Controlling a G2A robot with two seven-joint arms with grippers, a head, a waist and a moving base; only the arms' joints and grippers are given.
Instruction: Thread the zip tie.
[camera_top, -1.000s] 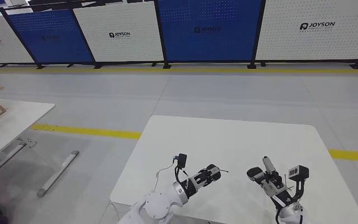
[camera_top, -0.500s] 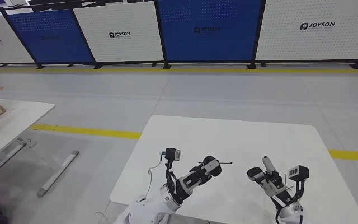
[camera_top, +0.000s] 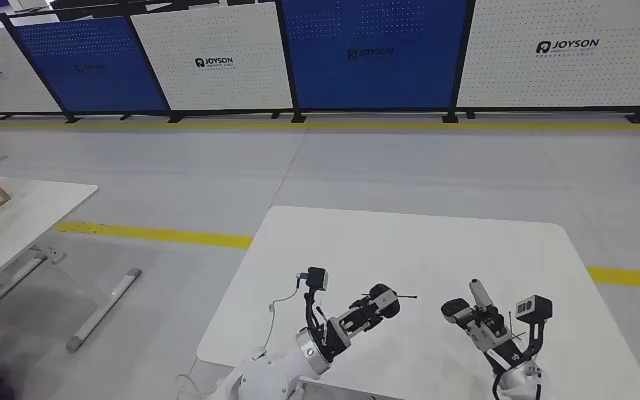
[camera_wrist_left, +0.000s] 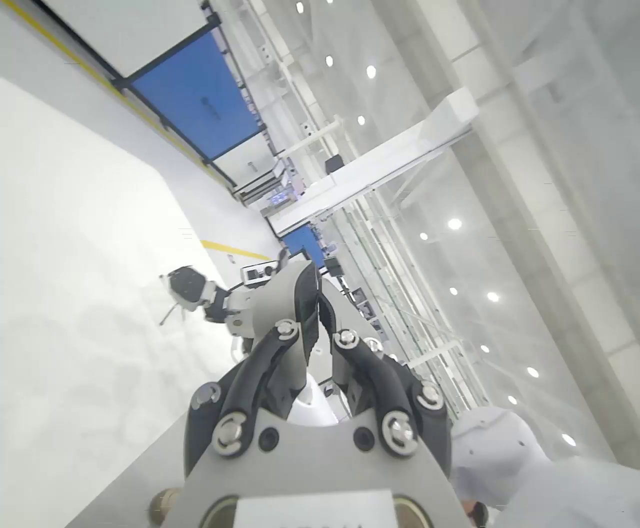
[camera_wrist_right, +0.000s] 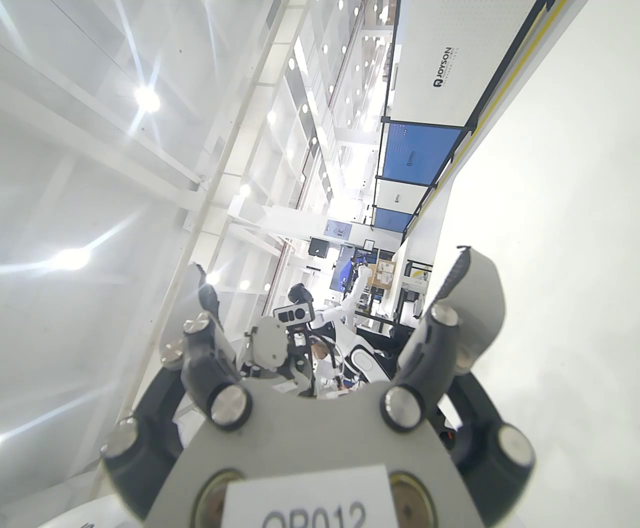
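A thin black zip tie (camera_top: 404, 296) sticks out sideways from my left gripper (camera_top: 385, 299), pointing toward the right arm, just above the white table (camera_top: 420, 240) near its front edge. In the left wrist view the left gripper (camera_wrist_left: 312, 272) has its fingers pressed together, and the tie itself cannot be made out between them. My right gripper (camera_top: 466, 300) sits a short way to the right, apart from the tie's tip. In its own view the right gripper (camera_wrist_right: 335, 285) stands wide open with nothing between its fingers. The right gripper (camera_wrist_left: 184, 289) appears farther off in the left wrist view.
Bare tabletop stretches behind both arms to the far edge (camera_top: 410, 212). Grey floor with a yellow line (camera_top: 150, 234) lies past the table's left side. A second white table (camera_top: 35, 205) stands far left, and blue and white panels (camera_top: 370, 55) line the back.
The left arm with the zip tie lifted away from the front edge, then settled slightly right, its tip nearer the right gripper. The right arm has stayed still.
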